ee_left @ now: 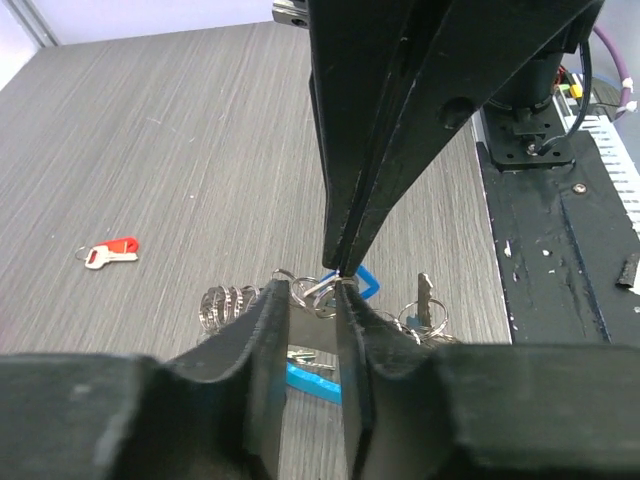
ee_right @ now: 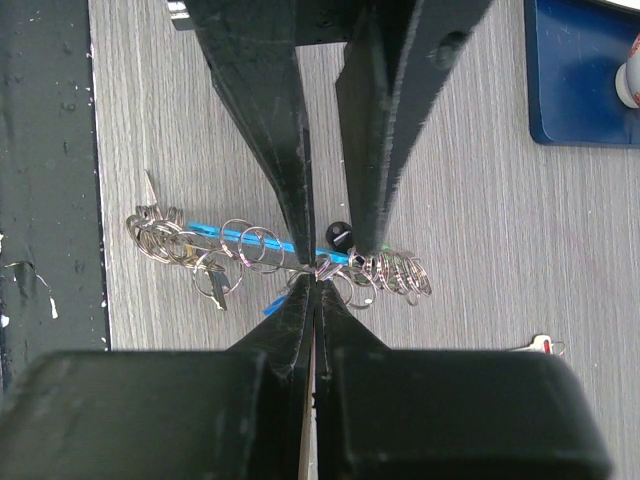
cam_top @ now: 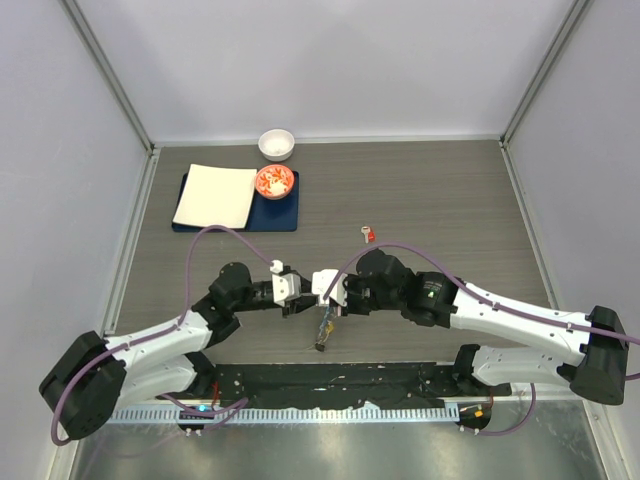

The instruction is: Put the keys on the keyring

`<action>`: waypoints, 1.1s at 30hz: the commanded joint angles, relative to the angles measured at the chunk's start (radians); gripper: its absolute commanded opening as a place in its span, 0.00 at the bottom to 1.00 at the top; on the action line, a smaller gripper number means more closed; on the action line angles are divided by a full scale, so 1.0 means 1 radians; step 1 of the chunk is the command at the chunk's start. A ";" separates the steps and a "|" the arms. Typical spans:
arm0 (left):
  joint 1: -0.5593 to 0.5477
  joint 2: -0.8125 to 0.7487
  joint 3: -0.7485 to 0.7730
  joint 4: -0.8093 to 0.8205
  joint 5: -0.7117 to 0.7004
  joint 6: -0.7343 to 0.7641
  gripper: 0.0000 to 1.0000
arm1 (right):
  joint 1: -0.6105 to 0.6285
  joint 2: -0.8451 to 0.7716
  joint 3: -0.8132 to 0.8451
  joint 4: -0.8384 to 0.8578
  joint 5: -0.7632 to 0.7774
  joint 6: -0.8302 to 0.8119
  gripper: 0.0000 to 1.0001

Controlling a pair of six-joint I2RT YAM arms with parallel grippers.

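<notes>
My two grippers meet over the near middle of the table. My right gripper (cam_top: 328, 297) (ee_right: 318, 278) is shut on a thin ring of the keyring (ee_right: 250, 245), a bunch of silver rings and keys with a light-blue strip (ee_left: 315, 382). The bunch trails toward the near edge (cam_top: 322, 335). My left gripper (cam_top: 300, 300) (ee_left: 313, 292) faces it, its fingers slightly apart with part of the bunch between them, right at the pinched ring. The red key (cam_top: 368, 234) (ee_left: 112, 252) lies loose on the table farther back.
A blue mat (cam_top: 280, 215) with a white cloth (cam_top: 215, 195) and a bowl of red and white pieces (cam_top: 274, 181) sits at the back left. A white bowl (cam_top: 276, 143) stands behind it. The black base plate (ee_left: 560, 250) runs along the near edge.
</notes>
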 commanded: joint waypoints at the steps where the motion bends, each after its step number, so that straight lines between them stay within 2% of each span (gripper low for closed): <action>1: 0.003 0.010 0.018 0.002 0.033 0.034 0.24 | 0.004 -0.031 0.028 0.049 0.005 0.009 0.01; 4: 0.002 0.024 0.023 -0.022 0.043 0.045 0.18 | 0.004 -0.032 0.026 0.047 0.005 0.009 0.01; 9: 0.006 0.064 0.027 -0.038 0.046 0.060 0.16 | 0.006 -0.035 0.026 0.047 0.005 0.009 0.01; 17: 0.008 0.113 0.055 0.019 0.073 0.036 0.20 | 0.004 -0.035 0.023 0.050 -0.006 0.007 0.01; 28: 0.011 0.133 0.051 0.074 0.052 0.014 0.36 | 0.004 -0.035 0.015 0.052 -0.003 0.007 0.01; 33: 0.011 0.139 0.052 0.076 0.078 0.008 0.29 | 0.004 -0.034 0.011 0.055 -0.001 0.010 0.01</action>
